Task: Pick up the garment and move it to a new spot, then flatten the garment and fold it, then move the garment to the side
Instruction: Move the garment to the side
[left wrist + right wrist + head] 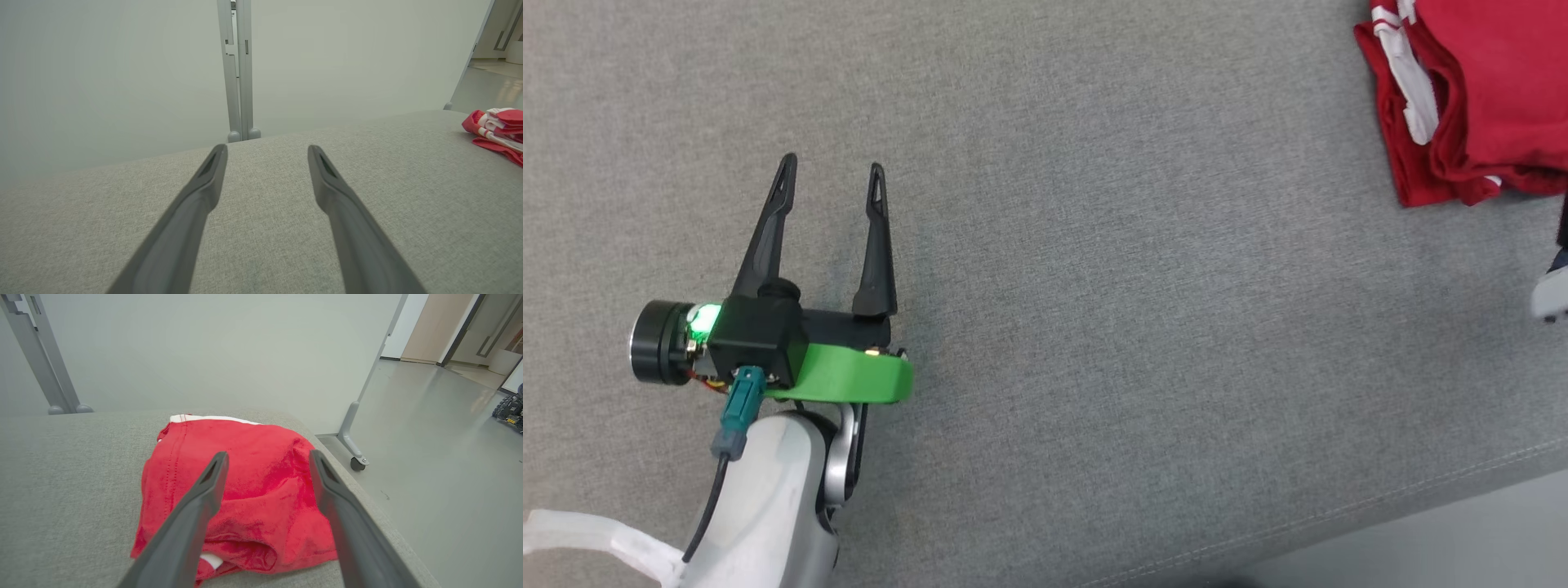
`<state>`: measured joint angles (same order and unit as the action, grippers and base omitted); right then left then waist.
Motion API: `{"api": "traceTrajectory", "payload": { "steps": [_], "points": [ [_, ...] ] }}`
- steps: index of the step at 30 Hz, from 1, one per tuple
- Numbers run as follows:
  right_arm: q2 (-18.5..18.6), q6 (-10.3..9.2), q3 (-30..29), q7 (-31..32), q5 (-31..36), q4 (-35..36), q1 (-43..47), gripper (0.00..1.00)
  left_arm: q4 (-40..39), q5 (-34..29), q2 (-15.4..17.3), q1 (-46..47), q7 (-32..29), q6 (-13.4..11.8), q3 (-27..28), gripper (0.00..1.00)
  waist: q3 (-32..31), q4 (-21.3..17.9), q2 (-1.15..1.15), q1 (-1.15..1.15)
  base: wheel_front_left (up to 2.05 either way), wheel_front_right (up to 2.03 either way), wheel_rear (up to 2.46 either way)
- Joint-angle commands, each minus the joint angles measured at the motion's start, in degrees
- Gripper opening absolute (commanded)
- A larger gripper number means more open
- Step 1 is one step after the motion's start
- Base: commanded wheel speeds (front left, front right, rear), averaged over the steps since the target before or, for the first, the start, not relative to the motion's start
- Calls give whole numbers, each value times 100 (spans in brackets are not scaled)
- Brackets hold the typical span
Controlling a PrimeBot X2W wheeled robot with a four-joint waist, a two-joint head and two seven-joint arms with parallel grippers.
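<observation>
The garment (1478, 90) is red with white trim, folded into a bundle at the far right of the grey fabric surface (1094, 286). In the left wrist view the garment (496, 130) shows at the right edge. My left gripper (832, 167) hovers open over bare fabric at the left, far from the garment, and its fingers (192, 204) have nothing between them. My right gripper (267, 457) stands open just above the garment (253, 486), its two fingers spread over the red cloth and holding none of it.
The surface's right edge (359, 490) runs close beside the garment, with smooth floor (441, 449) beyond. A partition with a wheeled foot (355, 461) stands behind. A front seam and pale edge (1421, 531) lie at the lower right of the head view.
</observation>
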<state>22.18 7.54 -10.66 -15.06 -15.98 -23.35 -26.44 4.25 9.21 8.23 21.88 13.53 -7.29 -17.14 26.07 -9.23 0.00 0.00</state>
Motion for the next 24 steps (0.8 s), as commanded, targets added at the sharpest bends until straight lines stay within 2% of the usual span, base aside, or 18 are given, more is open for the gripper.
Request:
{"api": "traceTrajectory", "payload": {
  "steps": [1,4,9,17,24],
  "points": [
    [-164,-12,7,-11,91,257,239,100,29,47,63,-142,26,-40,49,100,-418,-172,0,0,0,0,0],
    [-545,-12,174,-10,188,851,715,100,70,159,83,-374,24,-93,137,100,-621,-212,0,0,0,0,0],
    [-997,-12,531,-11,256,1421,1238,100,91,308,98,-696,51,-195,259,100,-875,-164,0,0,0,0,0],
    [-1348,-12,747,217,401,1998,1845,100,232,516,4,-1164,126,-324,437,100,-1318,382,0,0,0,0,0],
    [-1517,-11,777,540,511,2454,2356,100,309,590,98,-1575,158,-348,599,100,-1722,859,0,0,0,0,0]
  ]
}}
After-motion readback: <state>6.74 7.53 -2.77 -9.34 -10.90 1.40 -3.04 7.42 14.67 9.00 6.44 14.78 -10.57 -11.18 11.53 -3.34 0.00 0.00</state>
